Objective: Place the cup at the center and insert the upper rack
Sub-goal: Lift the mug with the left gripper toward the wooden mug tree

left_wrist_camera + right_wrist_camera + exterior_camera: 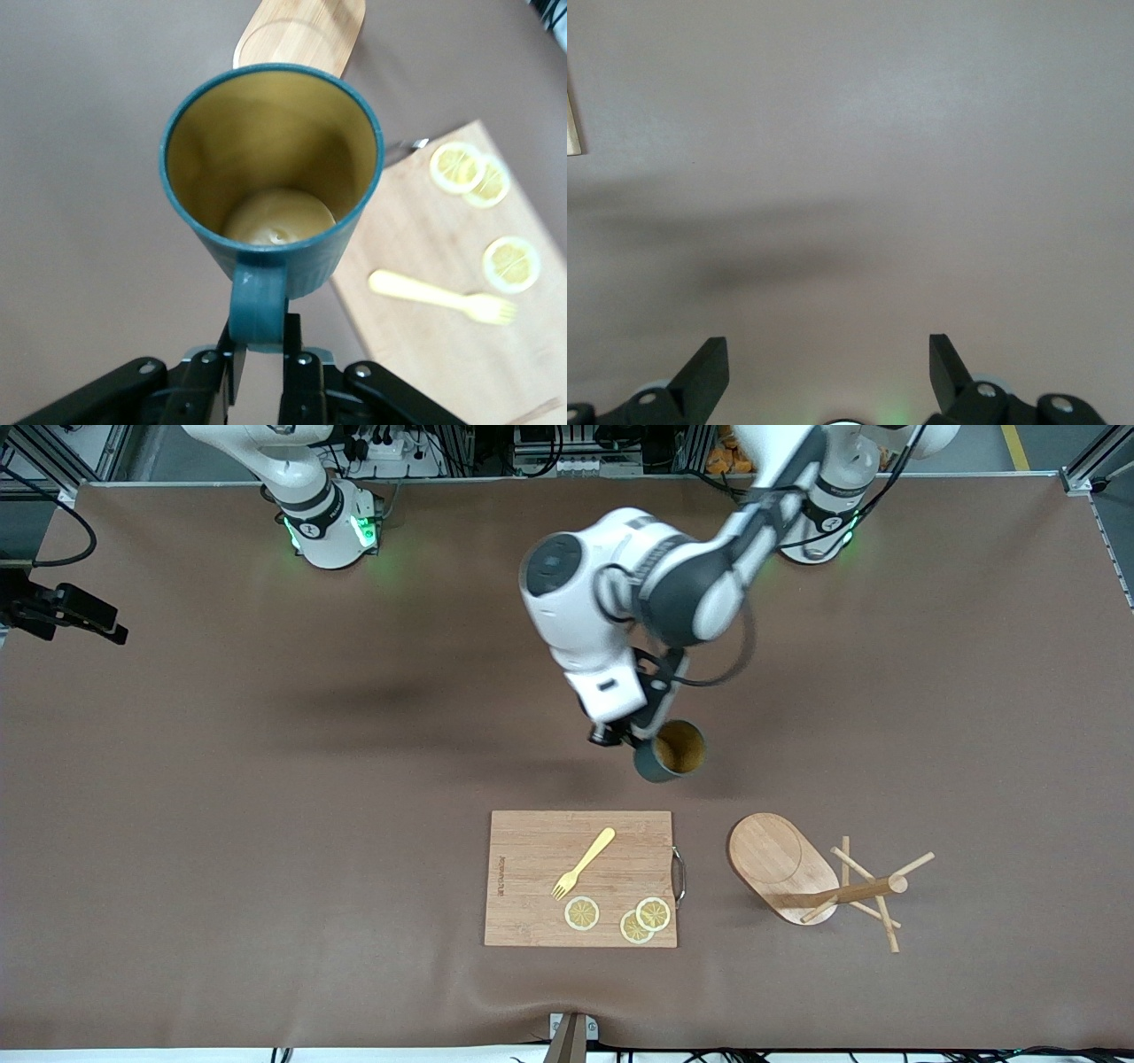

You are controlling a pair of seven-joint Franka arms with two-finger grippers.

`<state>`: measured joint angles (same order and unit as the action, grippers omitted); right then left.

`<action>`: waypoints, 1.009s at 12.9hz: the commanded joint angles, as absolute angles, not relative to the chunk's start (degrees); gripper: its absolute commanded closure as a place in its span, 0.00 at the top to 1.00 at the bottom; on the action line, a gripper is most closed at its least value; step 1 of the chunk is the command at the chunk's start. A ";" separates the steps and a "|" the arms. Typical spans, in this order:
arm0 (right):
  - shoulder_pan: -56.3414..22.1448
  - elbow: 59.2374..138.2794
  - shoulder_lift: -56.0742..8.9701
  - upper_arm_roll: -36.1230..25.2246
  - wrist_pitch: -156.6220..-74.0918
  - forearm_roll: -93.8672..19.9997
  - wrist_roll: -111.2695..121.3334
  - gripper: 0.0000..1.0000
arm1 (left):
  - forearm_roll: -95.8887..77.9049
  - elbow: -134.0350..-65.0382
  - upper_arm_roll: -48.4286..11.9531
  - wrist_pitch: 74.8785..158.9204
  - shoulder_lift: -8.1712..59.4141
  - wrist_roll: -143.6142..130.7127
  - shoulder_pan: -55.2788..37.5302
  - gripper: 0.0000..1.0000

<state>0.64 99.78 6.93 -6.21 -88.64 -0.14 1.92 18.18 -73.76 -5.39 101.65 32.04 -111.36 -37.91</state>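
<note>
The left gripper [259, 354] has its jaws pinching the handle of the cup [273, 177], held over bare tabletop [266, 779]. Only its wrist view shows that grip. Past the cup stands the upper rack [802, 872], upright. The right gripper [828, 376] waits, jaws spread.

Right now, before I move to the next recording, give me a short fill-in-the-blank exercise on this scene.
1. The left end effector grips the cup by its ____.
2. On the cutting board lie a yellow fork and ____ lemon slices.
3. The mug tree stands ____ on the table.
4. The right end effector is open and holds ____.

Missing words: handle; three; upright; nothing
</note>
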 commanded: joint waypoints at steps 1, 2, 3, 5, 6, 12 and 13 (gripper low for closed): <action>1.67 99.93 7.03 -5.54 -88.95 0.44 2.90 1.00 | 12.94 -75.24 -6.24 102.92 28.57 -105.58 -31.66 0.00; 1.67 99.93 7.03 -5.54 -88.95 0.44 2.90 1.00 | 11.44 -75.23 -6.24 104.05 27.61 -103.99 -29.55 0.00; 1.58 99.93 7.03 -5.54 -88.95 0.44 2.90 1.00 | 9.42 -75.23 -6.33 104.67 26.38 -102.06 -27.62 0.00; 1.58 99.93 7.03 -5.54 -88.95 0.44 2.90 1.00 | 5.03 -75.15 -6.33 104.94 25.14 -97.32 -24.19 0.00; 1.58 99.93 7.03 -5.54 -89.03 0.44 2.90 1.00 | 3.18 -75.06 -6.42 106.16 25.05 -95.90 -22.43 0.00; 1.76 99.93 7.03 -5.54 -88.95 0.44 3.16 1.00 | -8.24 -75.23 -6.24 108.54 23.56 -85.98 -17.94 0.00; 1.93 99.93 7.03 -5.54 -88.95 0.44 3.69 1.00 | -10.35 -75.23 -5.98 108.54 23.29 -83.43 -17.15 0.00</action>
